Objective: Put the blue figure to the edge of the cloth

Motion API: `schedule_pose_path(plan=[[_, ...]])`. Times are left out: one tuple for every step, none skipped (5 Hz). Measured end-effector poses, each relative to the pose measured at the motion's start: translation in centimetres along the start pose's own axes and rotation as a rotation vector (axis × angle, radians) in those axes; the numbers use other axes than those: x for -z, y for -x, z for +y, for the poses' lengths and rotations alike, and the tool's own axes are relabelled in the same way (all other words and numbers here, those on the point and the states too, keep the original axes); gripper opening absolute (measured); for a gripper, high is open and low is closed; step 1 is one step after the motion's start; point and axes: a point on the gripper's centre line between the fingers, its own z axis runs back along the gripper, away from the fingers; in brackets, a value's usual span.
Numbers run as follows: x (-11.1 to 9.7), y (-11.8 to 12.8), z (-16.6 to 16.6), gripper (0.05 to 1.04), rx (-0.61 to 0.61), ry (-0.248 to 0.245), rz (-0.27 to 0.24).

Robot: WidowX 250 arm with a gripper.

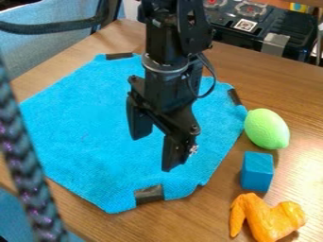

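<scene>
Beyond an orange wing (264,218) on the wooden table (189,218), a blue block (257,172) sits just off the blue cloth (82,137), likely light, stiff and hardly fragile (I'd pinch opposite upright sides, myself). Farther back, the black gripper (154,152) hangs above the cloth, fingers spread wide, holding nothing.

My arm (165,52): I see its upper part cut off by the top edge | cloth (82,123): partly hidden behind my gripper (156,148) | pale speck (193,149) on my finger: too small for me to tell | orange toy (262,221): cut off at bottom | braided cord (26,160): blurred, cut off at left and bottom | black case (287,28): cut off at top
</scene>
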Motion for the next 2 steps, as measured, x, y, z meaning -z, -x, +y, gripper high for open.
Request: schedule_pose_path(plan=[[0.5, 0.1, -0.2, 1.001, -0.008, 0.009, 0.021], [-0.1, -0.6, -1.2, 1.001, -0.025, 0.042, 0.019]])
